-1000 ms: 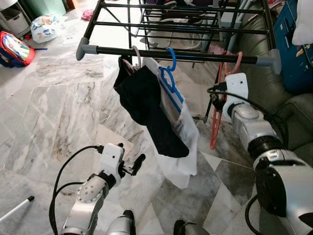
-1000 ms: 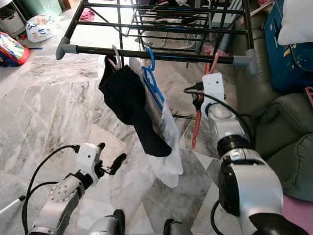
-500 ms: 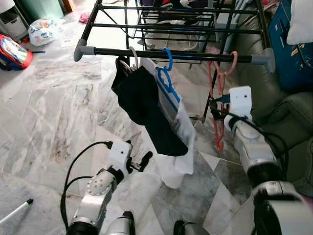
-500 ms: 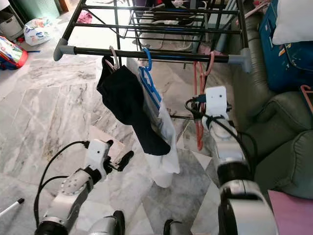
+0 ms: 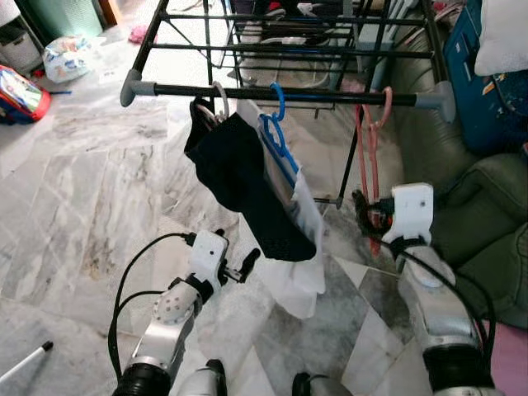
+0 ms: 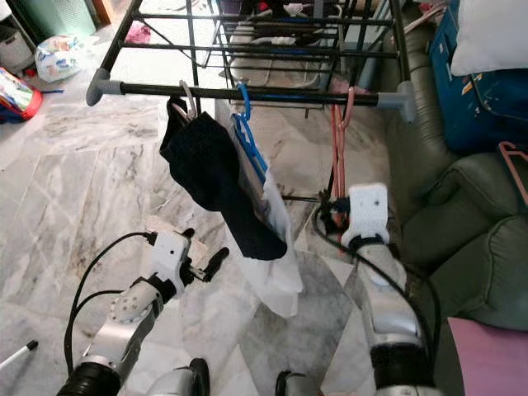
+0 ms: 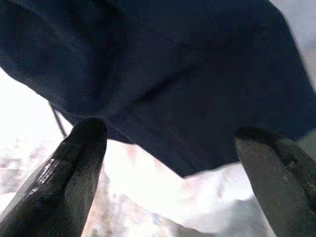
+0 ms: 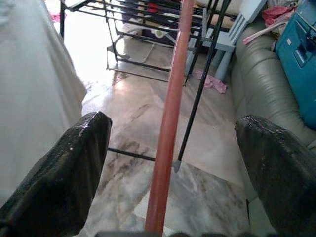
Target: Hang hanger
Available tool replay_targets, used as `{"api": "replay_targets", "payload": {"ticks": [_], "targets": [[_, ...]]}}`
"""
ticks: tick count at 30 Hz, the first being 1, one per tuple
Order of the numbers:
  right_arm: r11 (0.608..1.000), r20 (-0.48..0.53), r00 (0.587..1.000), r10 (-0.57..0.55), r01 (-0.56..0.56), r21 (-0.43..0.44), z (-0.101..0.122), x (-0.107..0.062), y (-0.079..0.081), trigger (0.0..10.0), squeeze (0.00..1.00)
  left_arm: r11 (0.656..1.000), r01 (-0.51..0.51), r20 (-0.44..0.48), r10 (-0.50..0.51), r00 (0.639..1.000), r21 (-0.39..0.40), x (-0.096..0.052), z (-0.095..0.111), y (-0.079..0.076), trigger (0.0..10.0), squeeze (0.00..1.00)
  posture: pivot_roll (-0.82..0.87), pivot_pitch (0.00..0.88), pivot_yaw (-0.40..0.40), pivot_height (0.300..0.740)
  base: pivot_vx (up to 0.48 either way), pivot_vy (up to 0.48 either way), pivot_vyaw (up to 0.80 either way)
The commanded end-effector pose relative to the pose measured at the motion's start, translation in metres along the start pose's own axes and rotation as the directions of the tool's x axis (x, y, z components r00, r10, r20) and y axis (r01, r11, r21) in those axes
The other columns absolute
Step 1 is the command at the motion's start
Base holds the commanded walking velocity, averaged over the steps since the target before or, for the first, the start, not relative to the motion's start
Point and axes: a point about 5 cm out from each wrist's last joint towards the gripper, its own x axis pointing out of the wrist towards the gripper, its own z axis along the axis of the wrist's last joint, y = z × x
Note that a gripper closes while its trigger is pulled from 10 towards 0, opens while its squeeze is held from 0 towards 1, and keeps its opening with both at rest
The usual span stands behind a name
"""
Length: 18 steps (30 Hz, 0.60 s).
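Red hanger hooked on rack's front bar, hanging free, so hanging judged done. Right gripper spread wide, released, straddling hanger w/o contact; left gripper also spread, below dark garment. Next: withdraw right arm w/o snagging.

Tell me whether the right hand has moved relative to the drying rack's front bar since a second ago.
Yes. The right hand has moved back from the front bar, now open around the lower part of the hanging pink hanger.
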Motion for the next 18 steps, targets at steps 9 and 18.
{"api": "replay_targets", "payload": {"ticks": [9, 18], "targets": [[0.999, 0.004, 0.999, 0.036, -0.036, -0.039, -0.007, -0.039, 0.020, 10.0, 1.00, 0.984, -0.174, 0.039, 0.172, 0.984, 0.045, -0.022, -0.001, 0.029, 10.0, 0.00, -0.01, 0.168, 0.033, 0.740, 0.000, 0.000, 0.00], [0.998, -0.045, 0.999, 0.017, -0.020, -0.053, -0.019, -0.057, 0.014, 10.0, 0.00, 0.974, -0.216, 0.071, 0.211, 0.975, 0.067, -0.045, 0.004, 0.033, 10.0, 0.00, 0.00, 0.181, 0.039, 0.740, 0.000, 0.000, 0.00]]}}
